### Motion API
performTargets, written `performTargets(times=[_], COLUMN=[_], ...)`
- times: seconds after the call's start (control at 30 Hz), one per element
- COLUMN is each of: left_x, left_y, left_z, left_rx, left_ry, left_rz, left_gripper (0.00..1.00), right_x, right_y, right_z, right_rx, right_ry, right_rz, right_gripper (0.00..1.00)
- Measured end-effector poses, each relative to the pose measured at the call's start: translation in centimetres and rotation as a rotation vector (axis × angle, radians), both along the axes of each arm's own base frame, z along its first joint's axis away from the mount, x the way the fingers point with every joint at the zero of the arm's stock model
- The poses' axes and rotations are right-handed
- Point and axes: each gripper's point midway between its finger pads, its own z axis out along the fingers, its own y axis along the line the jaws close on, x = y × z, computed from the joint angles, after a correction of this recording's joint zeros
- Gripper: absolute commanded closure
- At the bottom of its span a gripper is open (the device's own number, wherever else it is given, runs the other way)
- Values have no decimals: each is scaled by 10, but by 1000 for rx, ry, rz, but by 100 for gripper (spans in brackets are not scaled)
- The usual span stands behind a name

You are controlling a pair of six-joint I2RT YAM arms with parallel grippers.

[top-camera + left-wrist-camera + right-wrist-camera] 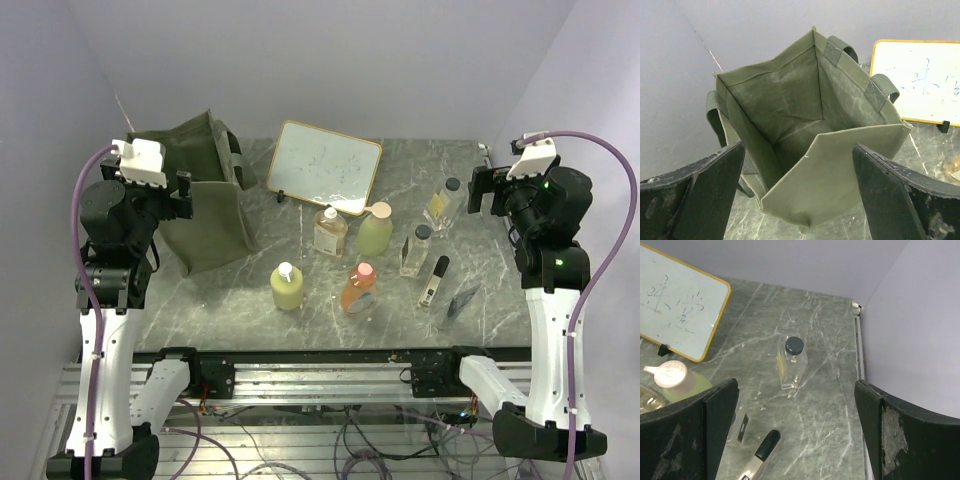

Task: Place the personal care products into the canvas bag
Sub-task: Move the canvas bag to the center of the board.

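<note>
Top external view, nearest the arm bases: the yellow-green pump bottle (287,287) and the orange bottle (359,289) stand upright on the surface (230,315), roughly midway between the two arms. Behind them the amber pump bottle (330,232) and the green bottle (375,231) stand just in front of the whiteboard (328,167). Further right are two clear bottles, the near clear bottle (415,250) and the far clear bottle (445,203), which is the one closest to the right arm.

From the right wrist, that far bottle stands upright with its black cap up. It lies ahead of and below the right fingers (796,384), which are spread wide, empty and well clear of it. Coming down to straddle its body looks like the natural approach.

At the far left the canvas bag (205,190) gapes open beneath the left fingers (797,146), also wide and empty. Anything the right arm lifts must cross leftward.
</note>
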Motion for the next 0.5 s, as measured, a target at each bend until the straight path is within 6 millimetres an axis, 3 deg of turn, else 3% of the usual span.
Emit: performTargets(times=[0.5], left_x=[4], left_y=[-3], left_z=[-5], left_rx=[7], left_ry=[16], left_rz=[-21], left_gripper=[1], right_x=[2], right_y=[5], right_z=[-3], right_rx=[-4], right_ry=[10], right_rz=[32], right_gripper=[0])
